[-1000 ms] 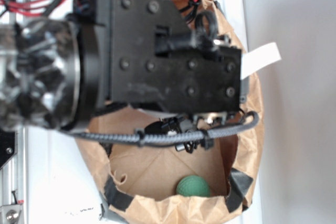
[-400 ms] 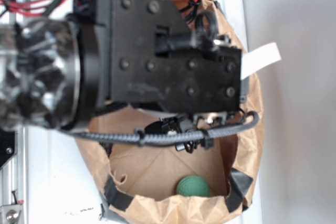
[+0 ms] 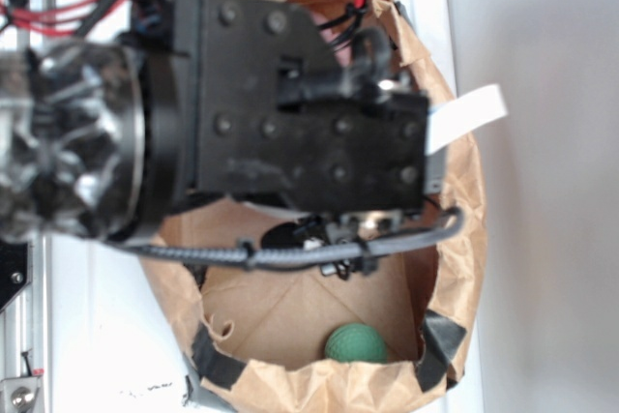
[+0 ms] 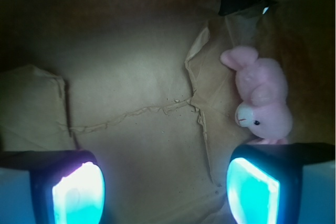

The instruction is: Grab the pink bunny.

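One soft, light pink bunny [image 4: 261, 98] lies right in the paper bag [image 4: 131, 103]; my gripper [image 4: 165, 187] is spread, so I'd pinch its plush body.

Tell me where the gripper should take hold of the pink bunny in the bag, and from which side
Probably across the head and upper body of the pink bunny, its plumpest part, coming straight down from above. It lies flat on the floor of the paper bag, close to a wall, off to one side of the open gripper, which likely must shift over first.
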You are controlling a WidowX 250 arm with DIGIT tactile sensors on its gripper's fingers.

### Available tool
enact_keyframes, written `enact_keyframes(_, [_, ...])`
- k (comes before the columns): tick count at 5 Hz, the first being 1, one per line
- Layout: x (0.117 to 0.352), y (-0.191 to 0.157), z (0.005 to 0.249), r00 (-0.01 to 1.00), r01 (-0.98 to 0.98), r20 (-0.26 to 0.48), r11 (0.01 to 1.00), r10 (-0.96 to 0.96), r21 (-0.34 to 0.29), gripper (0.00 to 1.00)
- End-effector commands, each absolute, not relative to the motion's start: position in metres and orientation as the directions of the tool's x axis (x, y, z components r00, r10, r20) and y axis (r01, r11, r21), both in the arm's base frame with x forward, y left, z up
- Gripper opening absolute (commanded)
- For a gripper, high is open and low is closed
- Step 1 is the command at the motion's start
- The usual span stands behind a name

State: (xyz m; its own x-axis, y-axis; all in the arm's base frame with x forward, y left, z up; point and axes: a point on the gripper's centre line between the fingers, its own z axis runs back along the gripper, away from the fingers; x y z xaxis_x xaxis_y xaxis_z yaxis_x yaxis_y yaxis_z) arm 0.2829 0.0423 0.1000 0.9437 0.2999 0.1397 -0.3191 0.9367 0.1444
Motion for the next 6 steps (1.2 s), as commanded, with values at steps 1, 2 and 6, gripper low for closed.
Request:
enact_keyframes(1, [0.275,0.071,0.113,0.944,-0.304,0.173,0.943,0.28,0.132,1.0])
enact_keyframes(2, [0.28,0.083,0.112,0.94,-0.32,0.164,0.938,0.298,0.135,1.0])
enact_keyframes(6, [0.304,0.097,0.088,0.92,-0.377,0.2,0.902,0.338,0.21,1.0])
